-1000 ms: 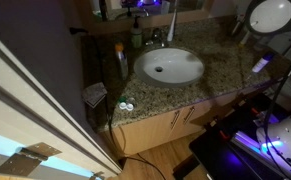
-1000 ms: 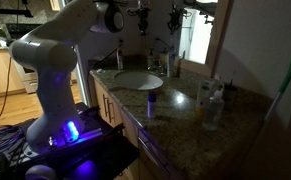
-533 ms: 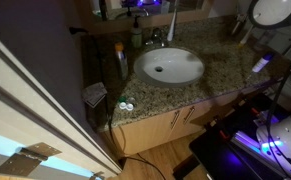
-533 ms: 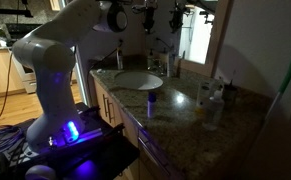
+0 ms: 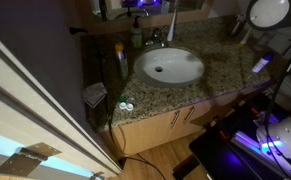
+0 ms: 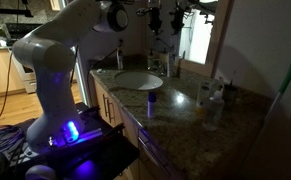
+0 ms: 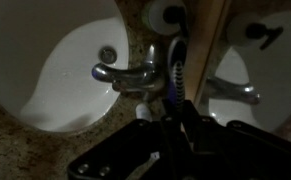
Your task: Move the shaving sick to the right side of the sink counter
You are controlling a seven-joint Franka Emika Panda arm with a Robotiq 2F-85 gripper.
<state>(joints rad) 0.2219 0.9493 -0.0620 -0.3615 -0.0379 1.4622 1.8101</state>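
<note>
Above the faucet (image 7: 135, 75), the hand (image 7: 175, 118) is clamped on the shaving stick (image 7: 179, 65), close to the mirror frame (image 7: 209, 40).

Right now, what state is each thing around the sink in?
pincer, shut on the shaving stick
shaving stick, held in the air above the tap
tap, off, no water running
basin, empty
green bottle, standing upright

Open granite on the counter (image 5: 223, 62) just right of the basin (image 5: 169, 66), in an exterior view. Obstructions: faucet (image 5: 155, 38) and green bottle (image 5: 137, 36) far, tall bottle (image 5: 119, 55) left, lit container (image 5: 260, 65) at right end.
</note>
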